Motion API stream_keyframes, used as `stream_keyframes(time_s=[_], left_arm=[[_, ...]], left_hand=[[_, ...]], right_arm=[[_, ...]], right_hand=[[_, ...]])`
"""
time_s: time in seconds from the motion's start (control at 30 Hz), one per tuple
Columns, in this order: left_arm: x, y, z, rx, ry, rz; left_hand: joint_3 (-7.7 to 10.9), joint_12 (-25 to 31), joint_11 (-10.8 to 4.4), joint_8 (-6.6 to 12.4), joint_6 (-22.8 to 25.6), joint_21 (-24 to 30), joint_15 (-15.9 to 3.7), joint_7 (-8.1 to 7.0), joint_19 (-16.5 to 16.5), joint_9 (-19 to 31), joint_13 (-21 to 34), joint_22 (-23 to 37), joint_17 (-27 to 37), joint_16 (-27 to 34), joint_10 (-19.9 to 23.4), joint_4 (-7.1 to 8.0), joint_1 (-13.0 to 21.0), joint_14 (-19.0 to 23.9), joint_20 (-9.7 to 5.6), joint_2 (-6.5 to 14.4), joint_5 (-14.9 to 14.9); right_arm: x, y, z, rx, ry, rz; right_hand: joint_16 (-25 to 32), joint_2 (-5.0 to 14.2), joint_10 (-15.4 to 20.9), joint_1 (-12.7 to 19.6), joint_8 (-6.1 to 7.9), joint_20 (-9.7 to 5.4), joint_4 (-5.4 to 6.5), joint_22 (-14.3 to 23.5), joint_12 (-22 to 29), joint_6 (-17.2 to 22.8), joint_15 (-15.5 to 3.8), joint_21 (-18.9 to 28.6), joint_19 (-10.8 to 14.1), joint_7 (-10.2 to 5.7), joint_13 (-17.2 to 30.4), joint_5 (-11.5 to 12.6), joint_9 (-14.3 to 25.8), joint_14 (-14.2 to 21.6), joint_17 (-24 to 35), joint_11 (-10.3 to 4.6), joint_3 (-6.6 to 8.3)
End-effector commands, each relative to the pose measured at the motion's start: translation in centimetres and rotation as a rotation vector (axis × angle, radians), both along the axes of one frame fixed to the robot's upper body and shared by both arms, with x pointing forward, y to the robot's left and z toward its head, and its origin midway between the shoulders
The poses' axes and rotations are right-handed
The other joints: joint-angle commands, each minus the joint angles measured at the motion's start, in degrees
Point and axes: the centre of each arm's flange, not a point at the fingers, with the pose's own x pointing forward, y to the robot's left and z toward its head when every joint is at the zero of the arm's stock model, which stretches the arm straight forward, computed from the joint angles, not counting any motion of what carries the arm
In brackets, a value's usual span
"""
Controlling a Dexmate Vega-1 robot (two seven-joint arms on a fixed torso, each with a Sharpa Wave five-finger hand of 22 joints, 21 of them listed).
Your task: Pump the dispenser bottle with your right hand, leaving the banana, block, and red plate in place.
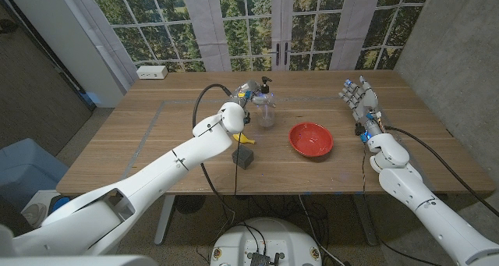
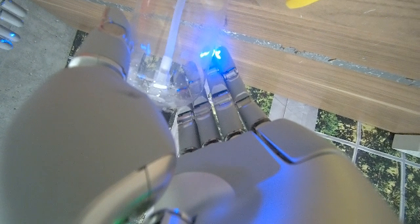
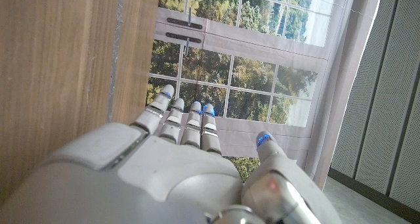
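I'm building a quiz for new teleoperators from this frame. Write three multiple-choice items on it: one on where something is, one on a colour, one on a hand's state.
1. Where does the red plate stand relative to the dispenser bottle?
A. Toward the robot's right of it
B. Toward the robot's left of it
C. Under it

2. What colour is the block near the table's front edge?
A. White
B. Dark grey
C. Green

3. How is the right hand now?
A. Gripping the bottle's pump
B. Pressing on the plate
C. Open, away from the bottle

Key: 1 A, the head view shows the plate on the right-arm side of the bottle. 2 B, the block looks dark grey beside the yellow banana. 3 C, its fingers are spread near the table's right edge, holding nothing, while the left hand is at the bottle.
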Motion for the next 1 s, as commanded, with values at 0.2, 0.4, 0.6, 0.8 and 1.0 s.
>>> stream_keyframes(time_s=[0.2,0.4,0.6,0.8,1.0], left_arm=[[0.8,0.1,0.4,0.054,0.118,-0.016],[1.0,0.0,0.7,0.089,0.168,-0.014],[1.0,0.0,0.8,0.099,0.19,-0.027],[1.0,0.0,1.1,0.12,0.214,-0.07],[0.7,0.0,1.4,0.116,0.205,-0.089]], left_hand=[[1.75,-0.64,-2.55,-1.42,-6.02,-2.72,-5.46,-2.87,-5.69,-1.15,-2.3,0.23,-2.87,-0.96,-6.02,2.3,2.2,-9.35,0.55,11.75,-0.18],[0.94,-0.61,-1.09,-1.52,-11.1,-4.17,-3.47,-1.88,-8.21,-1.75,-3.17,0.23,-3.44,-0.55,-11.75,2.79,-1.19,-13.72,2.07,11.28,-0.85],[-0.77,-0.55,1.13,-1.47,-18.23,-6.32,-1.14,-0.93,-11.48,-2.55,-4.2,0.27,-4.08,-0.4,-19.26,3.19,-5.68,-19.61,3.8,10.42,-2.24],[-3.47,-0.3,3.84,-1.71,-29.7,-9.72,1.29,-0.26,-15.96,-3.91,-5.49,0.3,-5.09,-0.24,-28.54,3.26,-10.97,-27.22,5.46,8.76,-4.29],[-6.02,-0.18,5.61,-1.43,-40.18,-14.25,4.12,-0.7,-21.22,-5.51,-6.82,0.31,-6.27,-0.53,-38.39,3.43,-16.79,-35.7,6.84,6.7,-5.4]], right_arm=[[0.0,0.1,0.2,0.002,-0.009,-0.009],[0.0,0.1,0.2,0.002,-0.012,-0.012],[0.2,0.1,0.2,0.003,-0.009,-0.011],[0.3,0.2,0.3,0.006,-0.009,-0.011],[0.4,0.2,0.3,0.005,-0.014,-0.009]], right_hand=[[0.28,1.32,0.28,0.02,-0.26,0.28,-0.32,0.16,0.32,0.54,0.27,-0.18,0.09,0.11,0.2,-0.06,0.28,0.11,0.27,0.14,0.07],[0.32,1.36,0.27,-0.01,-0.3,0.33,-0.36,0.16,0.32,0.52,0.2,-0.21,0.02,0.13,0.22,-0.07,0.29,0.09,0.34,0.18,0.08],[0.38,1.39,0.28,-0.05,-0.36,0.32,-0.41,0.16,0.32,0.44,0.39,-0.15,0.16,0.08,0.23,-0.07,0.29,0.13,0.43,0.23,0.08],[0.43,1.38,0.24,-0.08,-0.4,0.43,-0.46,0.17,0.31,0.4,0.38,-0.16,0.14,0.07,0.24,-0.08,0.3,0.16,0.49,0.17,0.08],[0.47,1.36,0.28,-0.12,-0.43,0.46,-0.51,0.17,0.32,0.38,0.47,-0.18,0.07,-0.01,0.25,-0.08,0.3,0.17,0.56,0.29,0.06]])
